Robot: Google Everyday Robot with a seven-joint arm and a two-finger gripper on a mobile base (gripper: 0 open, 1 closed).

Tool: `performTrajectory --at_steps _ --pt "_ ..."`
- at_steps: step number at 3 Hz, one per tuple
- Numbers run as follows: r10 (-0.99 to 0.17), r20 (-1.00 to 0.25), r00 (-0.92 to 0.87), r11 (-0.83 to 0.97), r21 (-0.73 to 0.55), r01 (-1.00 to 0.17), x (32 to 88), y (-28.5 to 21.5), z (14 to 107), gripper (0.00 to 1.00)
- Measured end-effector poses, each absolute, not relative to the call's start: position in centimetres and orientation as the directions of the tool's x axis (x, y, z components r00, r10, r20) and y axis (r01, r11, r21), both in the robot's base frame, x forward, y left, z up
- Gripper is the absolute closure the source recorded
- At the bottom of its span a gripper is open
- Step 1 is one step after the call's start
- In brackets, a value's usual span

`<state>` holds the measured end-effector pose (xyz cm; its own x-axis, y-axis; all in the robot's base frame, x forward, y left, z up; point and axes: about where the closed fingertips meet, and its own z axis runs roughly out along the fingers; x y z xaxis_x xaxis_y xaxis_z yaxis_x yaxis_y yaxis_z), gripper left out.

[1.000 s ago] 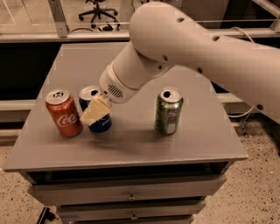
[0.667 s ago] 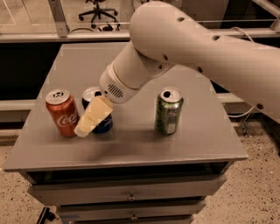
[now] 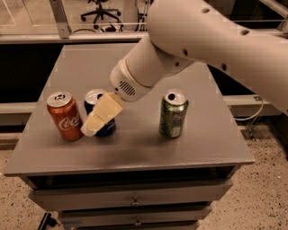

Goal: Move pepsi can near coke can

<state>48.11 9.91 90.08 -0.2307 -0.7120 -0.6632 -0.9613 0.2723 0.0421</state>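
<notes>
- The gripper hangs low over the front left part of the desk, right at the pepsi can.
- Its cream-coloured end slants down and to the left across the front of that can, with the tip well above the desk top.
- The jaws are wide apart, though only one cream piece shows, and it covers much of the can's side.
- The pepsi can stands upright; its silver top and a strip of dark blue wall show above and to the right of the cream piece.
- The coke can stands upright just beside the pepsi can, on its left, with a narrow gap between them at the top. The gripper's tip is well above their bases.
- A green can stands upright well apart from the pair, to the right, near the middle of the desk.
- The white arm comes in from the upper right, and its round vented wrist sits above the pepsi can.
- Under the grey desk top are drawers with small pulls.
- A speckled floor shows at the lower right, and the base of a chair stands behind the desk at the top.
</notes>
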Motion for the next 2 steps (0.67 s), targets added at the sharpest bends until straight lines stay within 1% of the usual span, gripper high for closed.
performTrajectory --at_steps 2 --pt "-0.649 -0.74 -0.175 0.272 -0.011 -0.962 49.0 7.2 94.1 0.0"
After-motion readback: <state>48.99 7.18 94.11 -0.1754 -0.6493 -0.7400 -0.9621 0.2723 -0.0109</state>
